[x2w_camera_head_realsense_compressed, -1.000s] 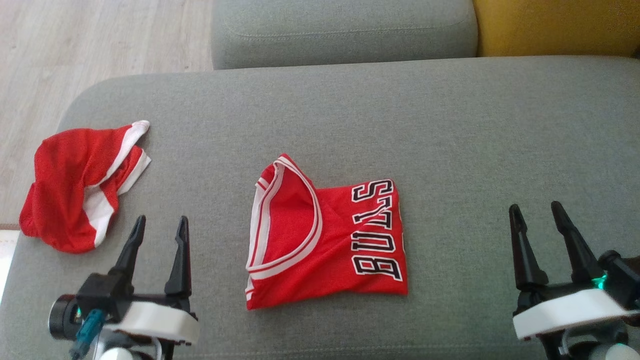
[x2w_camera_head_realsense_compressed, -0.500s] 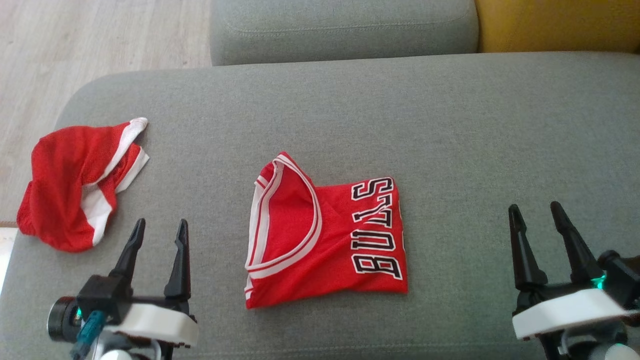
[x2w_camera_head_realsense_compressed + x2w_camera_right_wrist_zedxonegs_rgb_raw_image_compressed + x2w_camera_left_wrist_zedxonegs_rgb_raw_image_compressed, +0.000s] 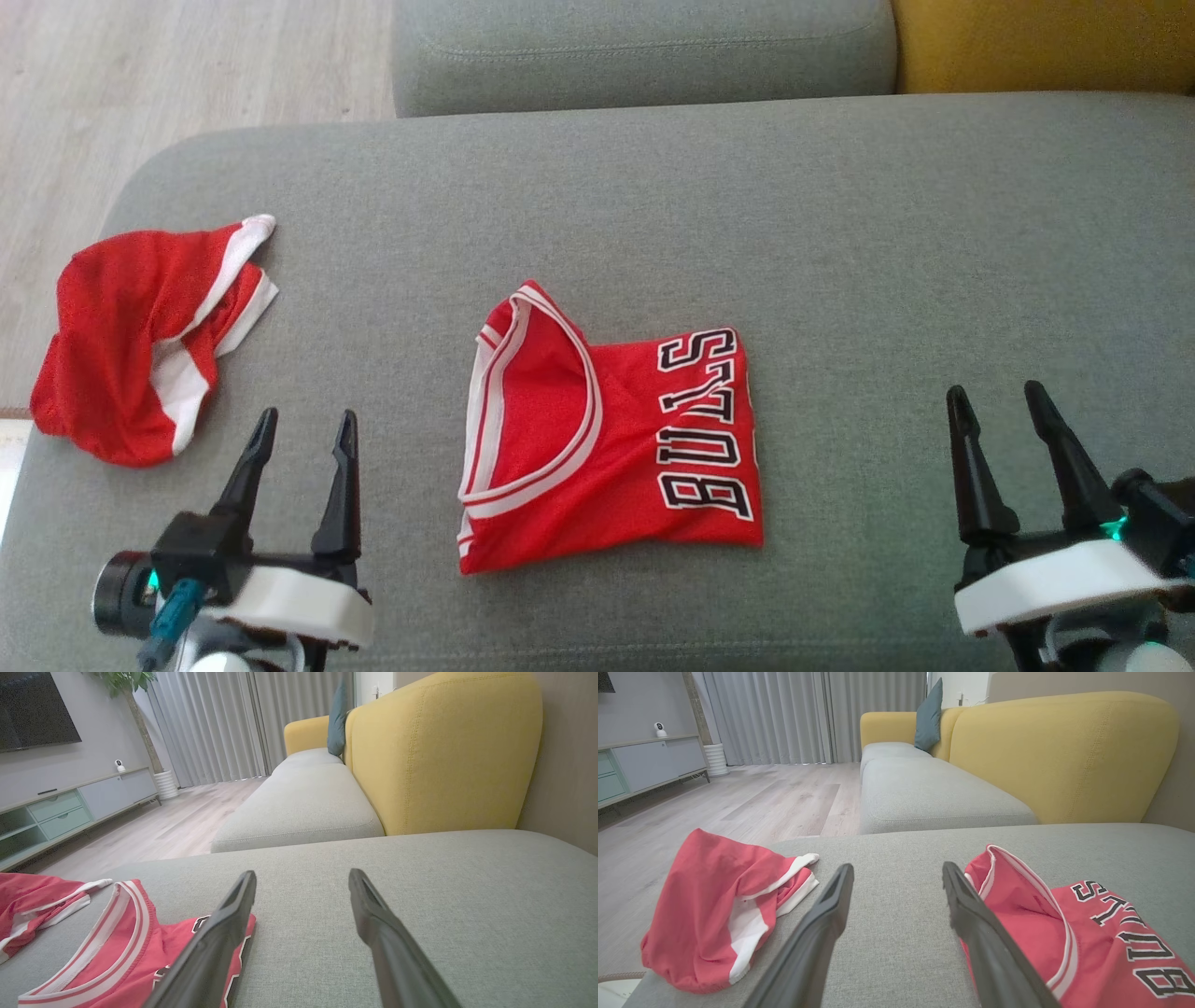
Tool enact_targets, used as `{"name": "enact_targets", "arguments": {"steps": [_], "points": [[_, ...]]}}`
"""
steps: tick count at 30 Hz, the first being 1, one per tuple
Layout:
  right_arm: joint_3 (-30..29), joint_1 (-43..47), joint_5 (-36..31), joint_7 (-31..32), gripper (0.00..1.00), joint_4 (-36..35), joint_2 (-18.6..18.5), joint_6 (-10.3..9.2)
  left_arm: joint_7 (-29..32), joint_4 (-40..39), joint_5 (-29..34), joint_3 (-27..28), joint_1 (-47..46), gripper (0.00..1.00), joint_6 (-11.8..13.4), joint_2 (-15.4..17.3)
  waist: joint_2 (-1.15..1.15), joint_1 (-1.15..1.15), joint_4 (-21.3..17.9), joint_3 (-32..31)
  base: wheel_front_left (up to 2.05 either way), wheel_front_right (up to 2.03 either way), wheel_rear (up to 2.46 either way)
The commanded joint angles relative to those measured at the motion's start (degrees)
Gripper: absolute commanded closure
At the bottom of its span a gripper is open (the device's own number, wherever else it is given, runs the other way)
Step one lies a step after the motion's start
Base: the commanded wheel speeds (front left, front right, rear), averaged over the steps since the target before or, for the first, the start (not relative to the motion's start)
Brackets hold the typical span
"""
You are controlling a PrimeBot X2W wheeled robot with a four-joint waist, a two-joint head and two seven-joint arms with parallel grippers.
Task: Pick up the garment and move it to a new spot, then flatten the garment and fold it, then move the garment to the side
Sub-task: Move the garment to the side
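We see two grippers of one build. The left gripper [image 3: 308,413] has two long black fingers [image 3: 338,495] tapering to points, set on a black block [image 3: 201,551] above a rounded white housing [image 3: 289,602]. A dark cylinder [image 3: 117,605] with a teal glow and a teal plug [image 3: 173,607] sit beside it. The right gripper [image 3: 992,387] shows the same white housing, with a green light [image 3: 1111,529].

- The head view looks steeply down on the jersey [image 3: 607,448] from above its near edge.
- The left wrist view sits low, close at the jersey's left, facing the yellow backrest [image 3: 1064,751].
- The right wrist view sits low at its right, facing likewise; all share the jersey.
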Motion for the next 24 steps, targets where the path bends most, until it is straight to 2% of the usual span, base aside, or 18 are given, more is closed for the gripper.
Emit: {"name": "enact_targets", "arguments": {"steps": [1,6,10,15,16,24], "points": [[1.0,-1.8,0.2,-0.1,0.0,-1.8,-0.4,-0.04,-0.2,-2.1,-0.4,2.0,-2.8,0.0,0.3,1.0,0.0,0.0,0.2,0.1,0.0,0.0,0.0],[1.5,-2.4,0.1,0.6,0.0,-0.2,-0.4,-0.04,-0.4,-2.1,-0.6,1.7,-3.8,0.0,0.4,1.0,0.0,0.0,1.2,0.8,0.0,0.0,0.0],[3.4,-4.2,1.0,1.4,0.0,4.2,-0.4,-0.04,-0.8,-2.3,-0.4,1.1,-5.4,0.0,0.2,0.8,0.0,0.0,3.3,2.0,0.0,0.0,0.0],[7.6,-9.2,3.4,2.1,0.0,15.6,-0.3,-0.04,-1.4,-1.8,-0.2,-0.4,-8.7,0.0,-0.7,0.0,0.0,0.0,7.9,3.8,0.0,0.0,0.0],[7.6,-9.2,3.4,2.1,0.0,15.6,-0.3,-0.04,-1.4,-1.8,-0.2,-0.4,-8.7,0.0,-0.7,0.0,0.0,0.0,7.9,3.8,0.0,0.0,0.0],[8.8,-14.9,6.1,1.8,0.0,32.0,-0.2,-0.04,-1.8,-0.7,0.2,-1.8,-11.6,0.0,-1.4,-1.3,0.0,0.0,13.2,5.3,0.0,0.0,0.0]]}}
